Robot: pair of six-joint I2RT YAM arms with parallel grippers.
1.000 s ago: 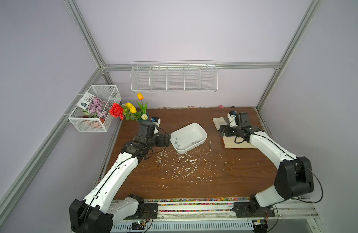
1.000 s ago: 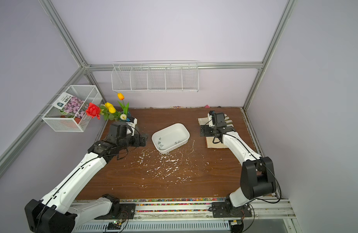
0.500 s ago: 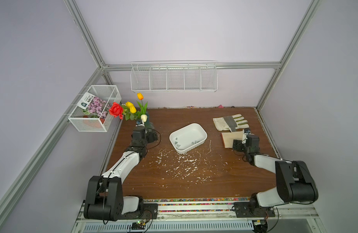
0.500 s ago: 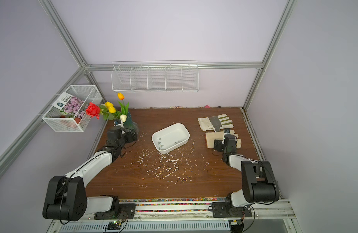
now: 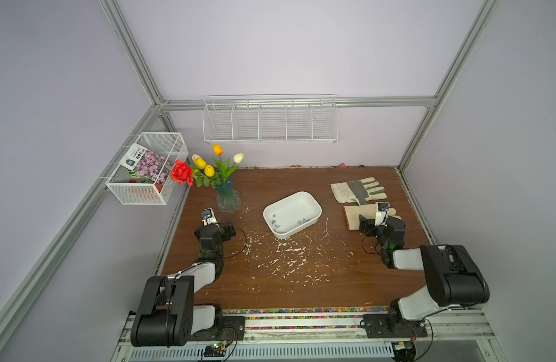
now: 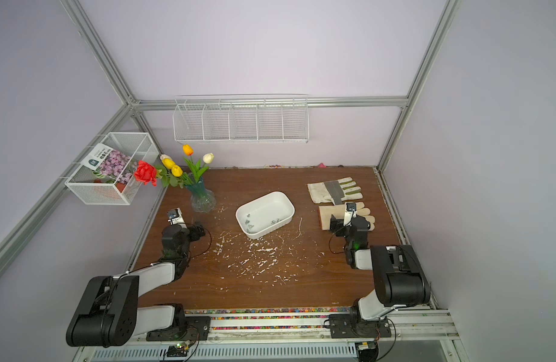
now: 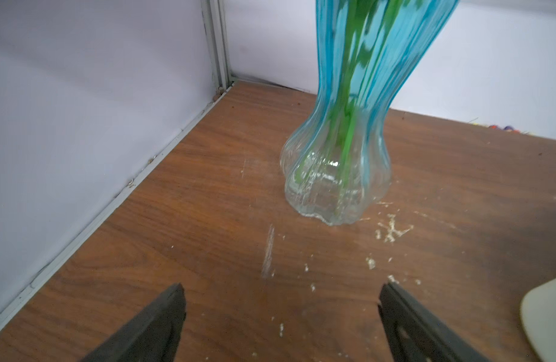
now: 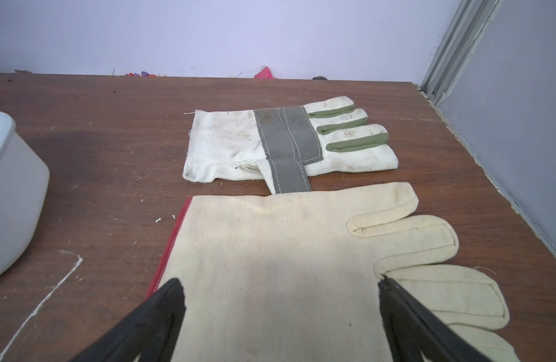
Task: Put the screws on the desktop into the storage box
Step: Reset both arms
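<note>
Left gripper (image 7: 281,297) stands low over bare desktop (image 5: 301,282), jaws spread wide with nothing between them and a blue-tinted glass vase (image 7: 336,175) just ahead. Right gripper (image 8: 281,294) is equally wide and empty, poised over the cuff end of a cream glove (image 8: 301,250); whether it touches the cloth cannot be told. The storage box (image 5: 293,207) sits between the two grippers, well apart from each.

Every one of the screws (image 5: 275,222) that can be made out lies on the box's floor. They form two loose clusters, one toward the left gripper's side and one toward the right's. They show as tiny silvery-grey specks, too small to separate head from shank.

Around the box only white flecks (image 5: 286,260) and scratches show on the desktop. No screw can be picked out among them, so the job looks finished or nearly so, though a stray could hide in that clutter.

Any straggler would be light, hard and smooth, apt to roll or skate away from a fingertip. The best hold would likely be across the shank just under the head. The tips would need to go down to the board and close gently so the screw does not squirt out.
</note>
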